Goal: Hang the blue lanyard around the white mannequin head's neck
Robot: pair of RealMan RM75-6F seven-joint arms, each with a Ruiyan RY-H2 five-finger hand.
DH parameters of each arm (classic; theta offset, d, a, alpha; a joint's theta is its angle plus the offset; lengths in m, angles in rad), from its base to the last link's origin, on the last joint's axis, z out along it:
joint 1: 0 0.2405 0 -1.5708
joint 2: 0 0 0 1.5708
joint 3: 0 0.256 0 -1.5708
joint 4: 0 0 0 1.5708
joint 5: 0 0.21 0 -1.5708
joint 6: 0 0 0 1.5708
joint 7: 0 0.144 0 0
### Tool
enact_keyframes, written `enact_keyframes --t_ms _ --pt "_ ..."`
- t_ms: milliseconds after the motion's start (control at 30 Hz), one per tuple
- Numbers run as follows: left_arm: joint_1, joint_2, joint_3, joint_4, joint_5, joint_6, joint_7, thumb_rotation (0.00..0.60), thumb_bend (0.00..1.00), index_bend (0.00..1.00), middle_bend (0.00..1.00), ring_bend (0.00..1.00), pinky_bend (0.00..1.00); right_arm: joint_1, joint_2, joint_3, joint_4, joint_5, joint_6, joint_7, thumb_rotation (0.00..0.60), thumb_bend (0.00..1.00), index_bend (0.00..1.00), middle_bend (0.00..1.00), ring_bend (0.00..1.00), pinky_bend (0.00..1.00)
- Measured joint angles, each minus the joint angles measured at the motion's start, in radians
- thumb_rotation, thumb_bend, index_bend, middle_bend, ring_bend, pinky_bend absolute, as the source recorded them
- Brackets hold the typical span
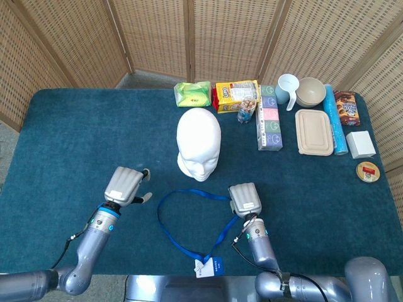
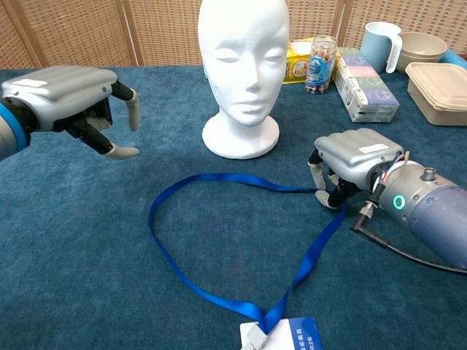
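Blue-carpeted worktop point(image 1: 82, 126) carrying a lanyard, a foam head and packaged goods.
The blue lanyard point(image 1: 189, 220) lay looped between both robot hands; the white mannequin head point(image 1: 199, 143) stood beyond them, snack packets point(image 1: 236, 95) and containers point(image 1: 314, 132) farther off.

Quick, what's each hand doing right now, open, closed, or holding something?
Left hand: open, fingers apart, holding nothing.
Right hand: fingers down at the blue lanyard; whether it grips the strap cannot be told.

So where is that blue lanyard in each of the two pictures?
Head view: blue lanyard loops on the cloth below centre, between both hands.
Chest view: the lanyard fills the middle foreground, badge at the bottom edge.
Shared landmark: the white mannequin head, just beyond the loop.
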Motion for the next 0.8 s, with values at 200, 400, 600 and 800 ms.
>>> enact_keyframes --t_ms 200,400,600,800 --pt "-0.032 -0.06 -0.002 0.014 -0.062 0.004 0.058 0.473 0.24 0.46 1.0 1.0 1.0 -0.002 0.003 -0.006 0.002 -0.008 -0.008 0.018 0.552 0.48 0.57 0.91 1.0 1.0" --pt "-0.071 -0.12 -0.006 0.048 -0.126 -0.003 0.098 0.479 0.24 0.47 1.0 1.0 1.0 -0.009 0.007 -0.014 0.004 -0.013 -0.012 0.034 0.549 0.48 0.57 0.91 1.0 1.0" --pt "-0.115 -0.187 -0.015 0.114 -0.196 -0.013 0.144 0.473 0.24 0.46 1.0 1.0 1.0 -0.016 0.015 -0.022 -0.003 -0.024 -0.009 0.043 0.549 0.48 0.57 0.91 1.0 1.0" --pt "-0.159 -0.246 -0.033 0.184 -0.277 -0.03 0.163 0.477 0.24 0.47 1.0 1.0 1.0 -0.021 0.026 -0.025 -0.009 -0.022 -0.009 0.046 0.551 0.48 0.57 0.91 1.0 1.0"
